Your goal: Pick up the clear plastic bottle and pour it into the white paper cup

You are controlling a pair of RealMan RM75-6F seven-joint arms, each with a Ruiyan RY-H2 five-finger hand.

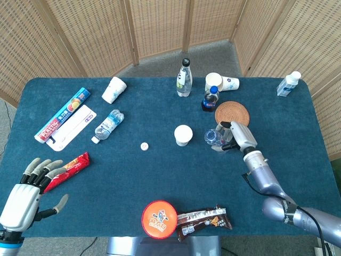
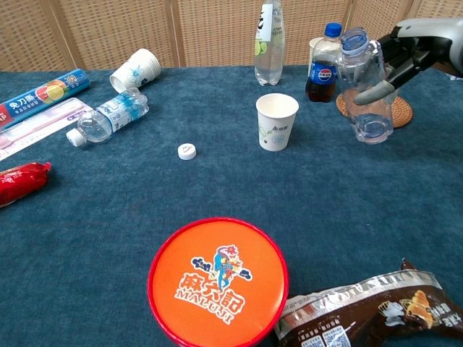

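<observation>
My right hand grips a clear plastic bottle with no cap, holding it in the air, slightly tilted, just right of the white paper cup. The cup stands upright near the table's middle. A small white cap lies left of the cup. My left hand rests open at the table's front left corner, holding nothing; only the head view shows it.
Behind the cup stand a tall clear bottle, a cola bottle and a woven coaster. A water bottle and a cup lie at left. An orange lid and snack wrapper sit at the front.
</observation>
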